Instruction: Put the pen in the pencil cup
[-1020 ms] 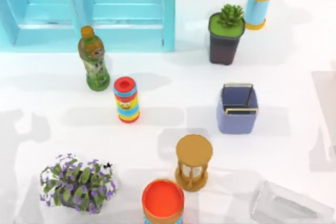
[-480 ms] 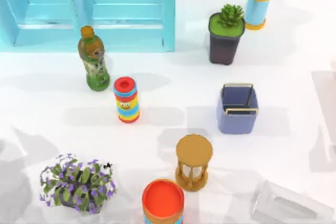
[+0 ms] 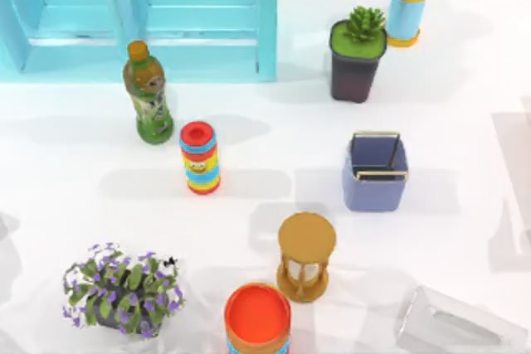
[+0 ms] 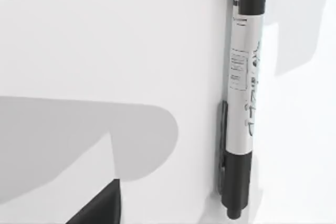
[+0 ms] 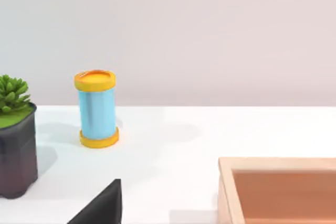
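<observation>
Left fingers: one dark tip in the left wrist view, above the white tabletop; apart or together, cannot tell. Right fingers: the same, one dark tip low in the right wrist view, state not possible to tell.

Pen: lying flat on the tabletop in the left wrist view, white barrel with small print and black ends, apart from the dark tip, not touched.

Pencil cup: upright, right of the middle in the top view, dark blue inside. Behind it, the dark pot with succulent and the light-blue cylinder, near each other. Nearer the front, the hourglass and the orange-topped can. On the left side, the green bottle, the striped can and the purple flowers.

In the right wrist view, a wooden box, well apart from the cylinder.
</observation>
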